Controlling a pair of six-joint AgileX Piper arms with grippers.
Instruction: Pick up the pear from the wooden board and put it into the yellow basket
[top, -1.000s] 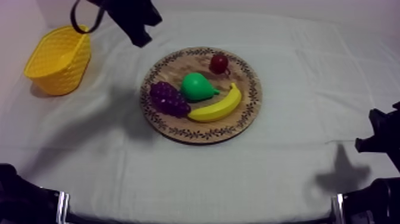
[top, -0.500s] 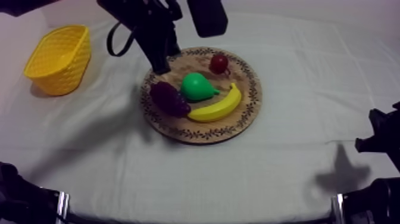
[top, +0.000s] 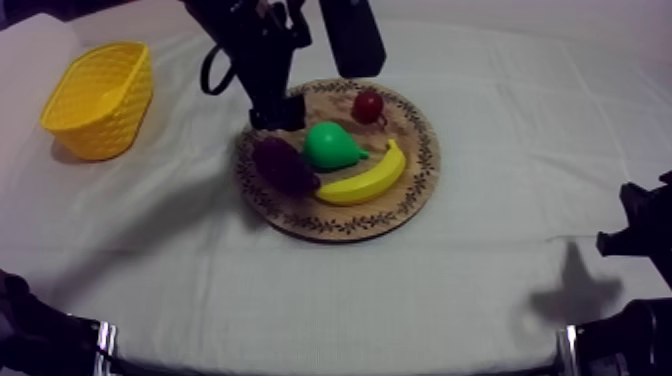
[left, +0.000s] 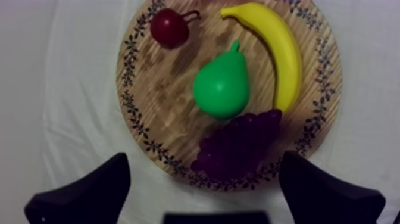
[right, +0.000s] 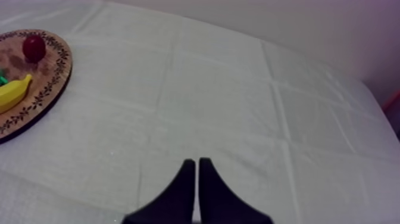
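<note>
Pear (left: 221, 86) lies untouched mid wooden board (left: 156, 104), my left gripper (left: 203, 159) hovering wide open and empty over the bunch of grapes (left: 238, 143) beside it, so this looks like the approach: next, centre over the pear, descend, close.

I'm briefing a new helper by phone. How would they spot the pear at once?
Find the round wooden board in the middle of the table. The pear lies near its centre, between the grapes, the banana and the small red fruit. It is the only green thing there, with a short stem.
</note>
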